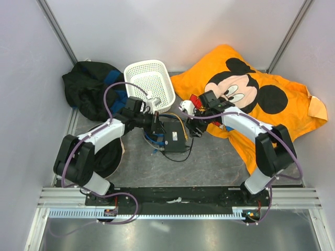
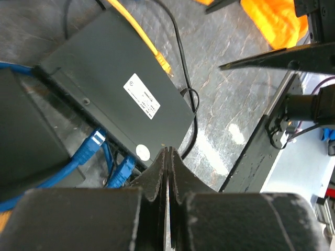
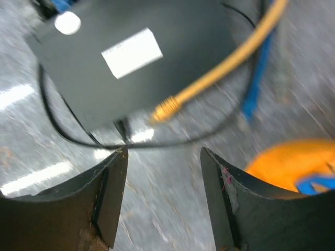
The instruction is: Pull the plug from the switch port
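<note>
- Here, a grey mottled table (image 1: 209,162) sits between white walls (image 1: 172,26).
- One switch box (image 1: 174,137) lies mid-table. Two blue plugs (image 2: 94,141) sit in its edge and one yellow cable (image 3: 166,106) lies across its top.
- One white basket (image 1: 146,63) and one orange cloth (image 1: 293,112) are behind.
- The left gripper (image 2: 166,151) is pressed together; the right gripper (image 3: 163,151) is spread.

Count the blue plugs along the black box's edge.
2. One blue plug sits at the box's edge; the second plug is beside it, nearer the corner. Others may be hidden.
</note>
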Robot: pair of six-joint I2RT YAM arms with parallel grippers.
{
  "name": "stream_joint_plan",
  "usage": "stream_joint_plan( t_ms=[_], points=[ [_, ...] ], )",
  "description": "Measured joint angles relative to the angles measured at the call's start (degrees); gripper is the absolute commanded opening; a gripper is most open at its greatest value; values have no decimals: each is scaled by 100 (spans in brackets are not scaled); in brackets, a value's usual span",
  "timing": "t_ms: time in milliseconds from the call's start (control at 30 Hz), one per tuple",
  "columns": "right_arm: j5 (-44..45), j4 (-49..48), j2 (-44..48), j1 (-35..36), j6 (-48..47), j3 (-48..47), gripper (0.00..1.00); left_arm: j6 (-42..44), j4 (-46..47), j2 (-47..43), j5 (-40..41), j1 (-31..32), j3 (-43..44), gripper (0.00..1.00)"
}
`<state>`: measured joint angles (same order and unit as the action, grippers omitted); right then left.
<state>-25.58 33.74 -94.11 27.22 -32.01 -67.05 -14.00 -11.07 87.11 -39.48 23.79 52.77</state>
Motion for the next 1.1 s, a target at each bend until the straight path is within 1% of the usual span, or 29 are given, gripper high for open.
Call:
stream_joint_plan(
  t_ms=[133, 233, 333, 467, 567, 733, 833, 967, 1100],
  points=[
    [-354, -70, -350, 153, 109, -140, 66, 44, 28, 348, 120, 225, 0, 2],
    [-553, -74, -579, 236, 297, -201, 66, 44, 33, 562, 481, 321, -37, 2],
    [-439, -118, -957, 245, 529, -369, 65, -4, 4, 592, 935, 315, -157, 2],
    [-280, -225, -1423, 219, 555, -566, 66, -160, 4, 592, 1054, 291, -186, 2],
    [-280, -251, -1449, 199, 505, -603, 66, -129, -15, 592, 1217, 293, -186, 2],
    [-72, -334, -1451, 221, 603, -608, 65, 170, -284, 682, 1506, 291, -184, 2],
    [341, -514, -1451, 249, 767, -647, 65, 319, -339, 815, 1668, 291, -118, 2],
    [1668, -1106, -1814, 214, 778, -857, 65, 361, -365, 968, 1655, 291, -7, 2],
    [2358, -1346, -1947, 129, 765, -1036, 66, 358, -269, 1045, 1596, 297, 11, 2]
  ],
)
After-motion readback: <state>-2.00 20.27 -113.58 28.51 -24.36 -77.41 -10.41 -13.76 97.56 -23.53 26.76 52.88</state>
